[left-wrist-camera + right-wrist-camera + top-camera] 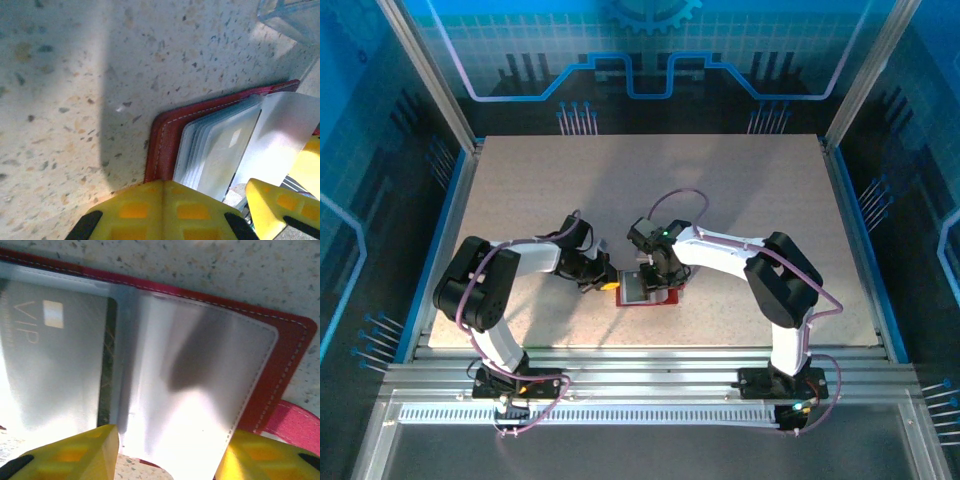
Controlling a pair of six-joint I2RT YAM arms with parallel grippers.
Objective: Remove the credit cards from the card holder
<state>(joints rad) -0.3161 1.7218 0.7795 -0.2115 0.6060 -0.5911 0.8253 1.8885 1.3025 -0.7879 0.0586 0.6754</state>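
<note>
So the card holder (645,290) is lying open on the speckled surface (740,200), toward the near side and right between the two arms. The red cover is down and the silvery-grey inside faces up. Its clear plastic sleeves (200,370) are fanned out like pages.

From the right wrist view you can see a greyish card (55,360) marked VIP with a little chip on it, tucked inside the sleeve on the left page. A dark edge peeks out along its side. The page next to it is just shiny, and I can't tell if there's a card in it. A small red tab (295,420) sticks off the cover's edge.

The left hand (606,282) is at the holder's left edge and clenched on it. In its wrist view the red cover corner and the stack of sleeves run in between its yellow fingers (165,210).

The right hand (656,272) sits over the holder, released. Its fingers are spread wide either side of the shiny sleeve's lower edge, not pinching anything.

A corner of a clear box (290,17) shows on the surface near the holder in the left wrist view.
</note>
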